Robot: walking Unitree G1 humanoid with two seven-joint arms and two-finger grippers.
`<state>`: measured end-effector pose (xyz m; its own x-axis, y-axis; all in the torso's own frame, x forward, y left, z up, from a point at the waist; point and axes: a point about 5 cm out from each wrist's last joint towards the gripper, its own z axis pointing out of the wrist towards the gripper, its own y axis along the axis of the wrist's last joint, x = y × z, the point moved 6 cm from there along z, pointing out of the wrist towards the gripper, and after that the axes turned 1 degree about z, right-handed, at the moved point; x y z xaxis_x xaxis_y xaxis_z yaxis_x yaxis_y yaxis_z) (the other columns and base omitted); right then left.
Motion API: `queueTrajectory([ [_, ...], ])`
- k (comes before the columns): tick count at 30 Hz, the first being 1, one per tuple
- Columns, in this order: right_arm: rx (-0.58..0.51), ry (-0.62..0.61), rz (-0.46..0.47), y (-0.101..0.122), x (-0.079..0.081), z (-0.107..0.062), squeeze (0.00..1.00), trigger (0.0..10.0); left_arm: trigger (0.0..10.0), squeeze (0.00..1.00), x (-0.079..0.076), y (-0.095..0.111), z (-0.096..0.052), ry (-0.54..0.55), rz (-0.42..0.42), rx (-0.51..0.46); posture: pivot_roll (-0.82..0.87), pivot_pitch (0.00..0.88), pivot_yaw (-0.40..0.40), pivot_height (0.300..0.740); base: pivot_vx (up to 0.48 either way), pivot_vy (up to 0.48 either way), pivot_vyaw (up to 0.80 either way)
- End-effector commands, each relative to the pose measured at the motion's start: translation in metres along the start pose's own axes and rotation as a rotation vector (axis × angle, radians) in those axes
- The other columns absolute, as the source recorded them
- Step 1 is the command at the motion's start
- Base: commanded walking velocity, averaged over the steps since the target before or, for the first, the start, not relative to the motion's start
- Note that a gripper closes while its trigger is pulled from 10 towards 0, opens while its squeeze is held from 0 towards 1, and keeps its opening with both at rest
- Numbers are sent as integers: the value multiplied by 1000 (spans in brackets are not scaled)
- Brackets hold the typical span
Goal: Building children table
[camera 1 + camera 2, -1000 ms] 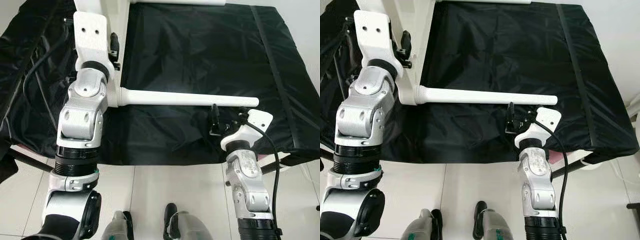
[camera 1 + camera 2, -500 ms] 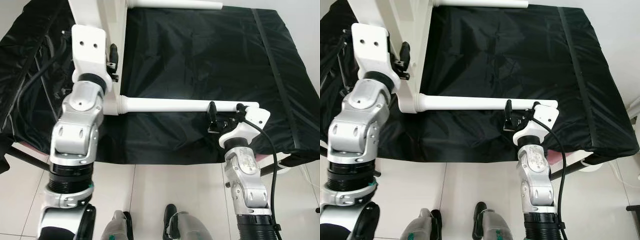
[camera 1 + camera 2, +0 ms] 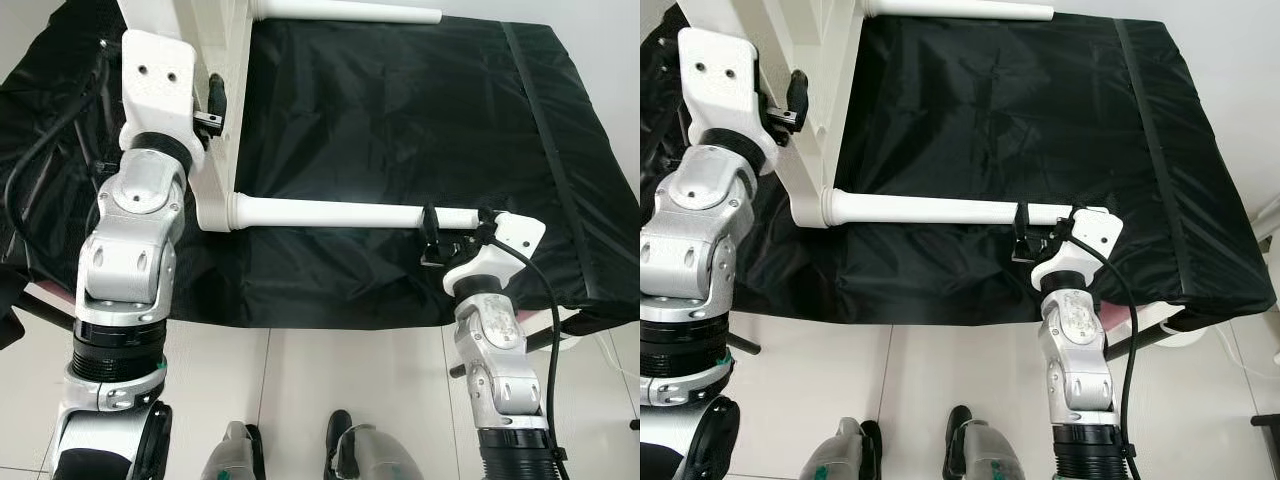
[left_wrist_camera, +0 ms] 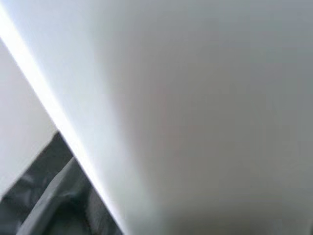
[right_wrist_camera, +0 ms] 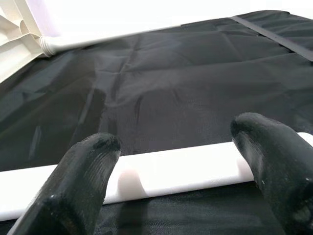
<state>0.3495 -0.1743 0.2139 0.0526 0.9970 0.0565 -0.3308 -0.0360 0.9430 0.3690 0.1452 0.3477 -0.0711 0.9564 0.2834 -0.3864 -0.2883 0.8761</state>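
right pincer [image 5: 176,161]: fingers spread open, both lying across white table leg [image 3: 330,213] | left pincer [image 3: 212,105]: against white tabletop [image 3: 215,40]; grip state I cannot tell | black cloth [image 3: 400,110] beneath

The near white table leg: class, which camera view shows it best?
The left eye view: the near white table leg runs whole from the tabletop to the right gripper. The right eye view matches; the right wrist view shows a short stretch between open fingers.

Lighting: bright, even, from overhead. Head views sharp; sheen patches on black cloth [image 3: 400,120] above the white table leg [image 3: 330,212]. Left wrist view: washed-out, unfocused white blur. Right wrist view: overexposed beyond the cloth, fingers [image 5: 78,181] soft.
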Motion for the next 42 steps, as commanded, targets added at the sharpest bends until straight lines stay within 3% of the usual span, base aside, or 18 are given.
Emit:
queueTrajectory([
  [1, 9, -1, -3, -2, -3, -3, 0, 10000, 10000, 0, -3, 10, -2, -23, 56, -51, 90, 217, -21, 740, 0, 0, 0],
  [6, 10, -1, -6, -3, -4, -4, 0, 10000, 10000, 0, -7, 16, -6, -36, 69, -70, 92, 220, -20, 740, 0, 0, 0],
  [10, 15, -3, -4, -4, -4, -6, 0, 10000, 10000, 0, -15, 25, -16, -12, 66, -98, 96, 227, -17, 740, 0, 0, 0],
  [19, 22, 4, 0, -6, -2, -5, 0, 10000, 10000, 0, -22, 19, -36, -6, 105, -117, 103, 234, -33, 740, 0, 0, 0],
  [31, 30, 36, -5, -5, 1, -1, 0, 10000, 10000, 0, -3, 26, -57, 75, 151, -107, 119, 263, -65, 740, 0, 0, 0],
  [36, 34, 48, -1, -6, 2, 2, 0, 10000, 10000, 0, 8, 32, -66, 131, 139, -107, 138, 276, -79, 740, 0, 0, 0],
  [42, 42, 86, 7, -8, 11, 7, 0, 10000, 10000, 0, 9, 37, -70, 148, 104, -123, 158, 283, -99, 740, 0, 0, 0],
])
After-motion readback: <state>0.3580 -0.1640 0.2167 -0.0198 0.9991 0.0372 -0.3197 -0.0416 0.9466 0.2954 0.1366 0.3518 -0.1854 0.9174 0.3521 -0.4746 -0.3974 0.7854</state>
